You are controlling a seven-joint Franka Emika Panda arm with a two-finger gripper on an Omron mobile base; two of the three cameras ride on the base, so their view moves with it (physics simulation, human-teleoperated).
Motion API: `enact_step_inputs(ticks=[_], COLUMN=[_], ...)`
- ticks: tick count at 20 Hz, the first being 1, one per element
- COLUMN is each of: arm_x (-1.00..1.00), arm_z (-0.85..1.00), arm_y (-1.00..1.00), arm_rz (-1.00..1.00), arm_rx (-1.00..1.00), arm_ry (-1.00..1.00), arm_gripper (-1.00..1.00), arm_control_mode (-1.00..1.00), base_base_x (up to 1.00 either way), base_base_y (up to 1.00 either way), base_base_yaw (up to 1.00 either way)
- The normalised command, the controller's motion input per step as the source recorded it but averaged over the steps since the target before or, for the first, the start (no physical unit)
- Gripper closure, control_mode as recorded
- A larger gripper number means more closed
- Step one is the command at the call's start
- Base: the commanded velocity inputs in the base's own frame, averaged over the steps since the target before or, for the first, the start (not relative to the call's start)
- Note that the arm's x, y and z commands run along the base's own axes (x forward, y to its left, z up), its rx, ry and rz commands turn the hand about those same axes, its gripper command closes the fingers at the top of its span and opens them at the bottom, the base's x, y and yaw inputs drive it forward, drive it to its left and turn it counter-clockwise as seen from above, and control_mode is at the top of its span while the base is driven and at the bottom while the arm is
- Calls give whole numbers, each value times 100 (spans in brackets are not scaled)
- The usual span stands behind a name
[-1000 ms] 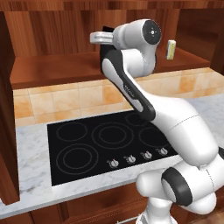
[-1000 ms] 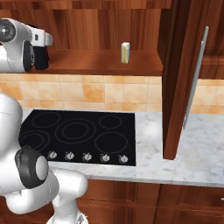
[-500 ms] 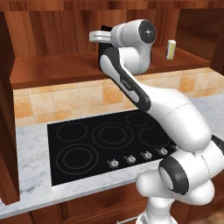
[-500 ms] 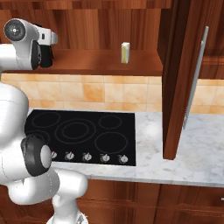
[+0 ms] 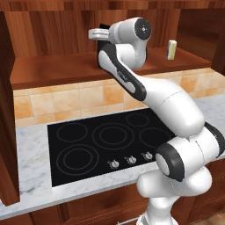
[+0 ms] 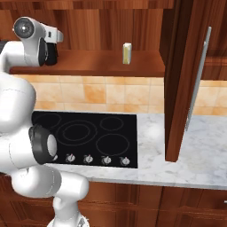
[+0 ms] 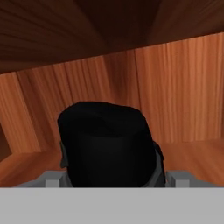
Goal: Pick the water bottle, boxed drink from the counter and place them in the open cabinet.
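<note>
Black and matte, the tall cylindrical water bottle point(image 7: 109, 142) fills the lower centre of the hand view, its cap end pointing up, with the jaws standing wide on either side of it. Whether the pads press the bottle cannot be told: the dark finger tips are largely hidden beside its body. Behind the bottle, the wood-grain back panel of the dark reddish-brown open wall cabinet point(image 5: 52, 72) rises from the flat wooden shelf. In the left base view the white arm reaches up to the shelf, with the hand over the shelf's middle part. The small cream boxed drink carton point(image 6: 127, 53) stands upright on the same shelf, well apart from the hand, toward the cabinet's open door point(image 6: 184, 80). Below, a black cooktop point(image 6: 88, 133) sits in the marble surface point(image 6: 195, 155).
</note>
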Motion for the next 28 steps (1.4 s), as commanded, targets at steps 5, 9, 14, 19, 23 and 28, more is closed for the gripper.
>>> enact_step_inputs(ticks=[5, 9, 14, 19, 23, 28], arm_x=[33, 29, 18, 6, 0, 0], arm_z=[-8, -8, -15, -32, -37, -25], arm_y=[0, 0, 0, 0, 0, 0], arm_rz=[0, 0, 0, 0, 0, 0], arm_rx=[0, 0, 0, 0, 0, 0], arm_ry=[0, 0, 0, 0, 0, 0], arm_gripper=[100, 100, 100, 100, 100, 100], arm_control_mode=[-100, -100, -100, -100, -100, -100], base_base_x=[0, 0, 0, 0, 0, 0], base_base_y=[0, 0, 0, 0, 0, 0], base_base_yaw=[0, 0, 0, 0, 0, 0])
